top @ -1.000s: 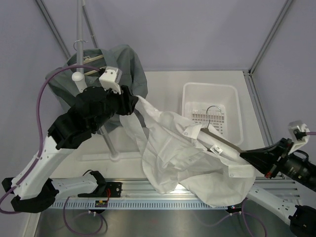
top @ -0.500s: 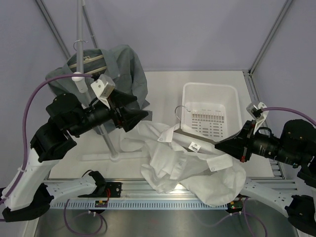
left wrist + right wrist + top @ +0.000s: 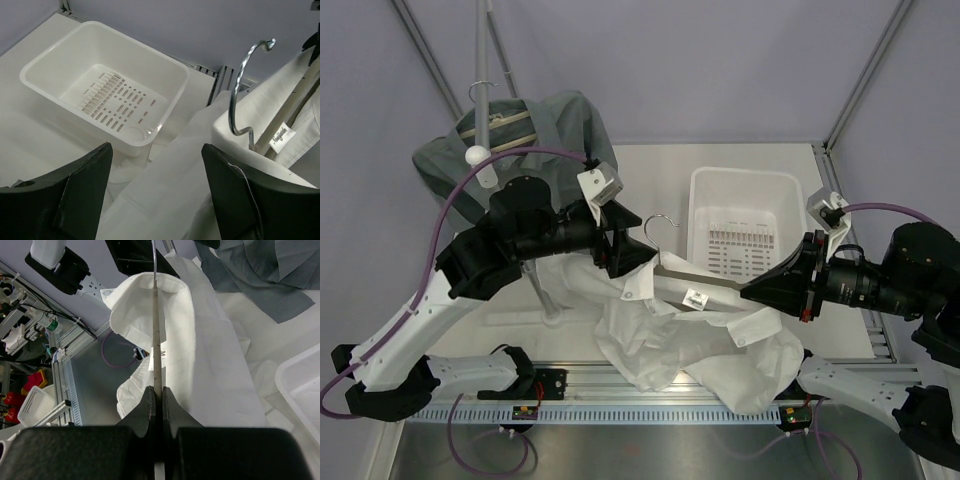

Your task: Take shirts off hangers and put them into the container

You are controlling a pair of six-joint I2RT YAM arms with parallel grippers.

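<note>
Since the earlier frame the left gripper (image 3: 625, 250) has swung from beside the grey garment at upper left to the white shirt (image 3: 660, 340) at centre. Its jaws are now spread and empty, likely ready to peel the limp cloth away. The slim wooden hanger (image 3: 710, 290) has slid left of the slotted plastic container (image 3: 745, 175) at centre right. The right gripper (image 3: 157, 390) pinches the hanger's arm, steadying it.
</note>
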